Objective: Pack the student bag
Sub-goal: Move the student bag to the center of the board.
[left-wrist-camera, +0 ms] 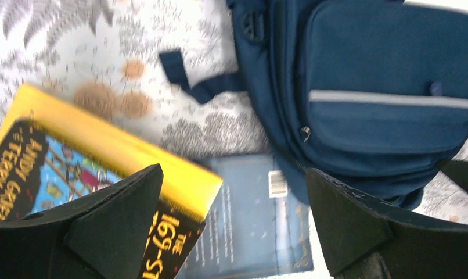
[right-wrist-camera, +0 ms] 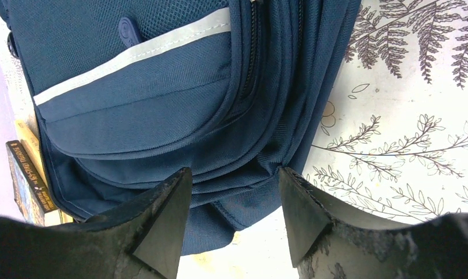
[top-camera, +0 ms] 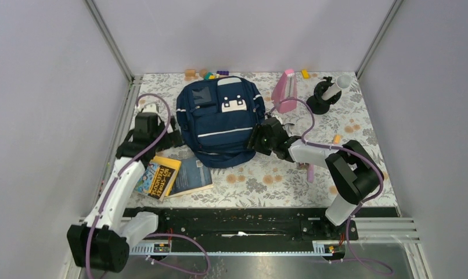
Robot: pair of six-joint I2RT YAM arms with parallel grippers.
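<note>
The student bag (top-camera: 220, 122) is lying flat on the flowered tabletop (top-camera: 278, 174), sitting between the two hands with its front pocket facing up. The right hand (right-wrist-camera: 233, 171) is holding its fingers spread with nothing between them, and the bag's zipped side edge is running just ahead of the gap and filling everything ahead and to that hand's left. I cannot tell whether the fingertips are touching the fabric. The left hand (left-wrist-camera: 233, 170) is also hovering with its fingers spread and gripping nothing. The bag is lying ahead and to its right. A yellow book (left-wrist-camera: 104, 151) is lying ahead of its left finger, overlapping a blue book (left-wrist-camera: 249, 226) that is showing between the fingers, right against the bag's bottom edge.
</note>
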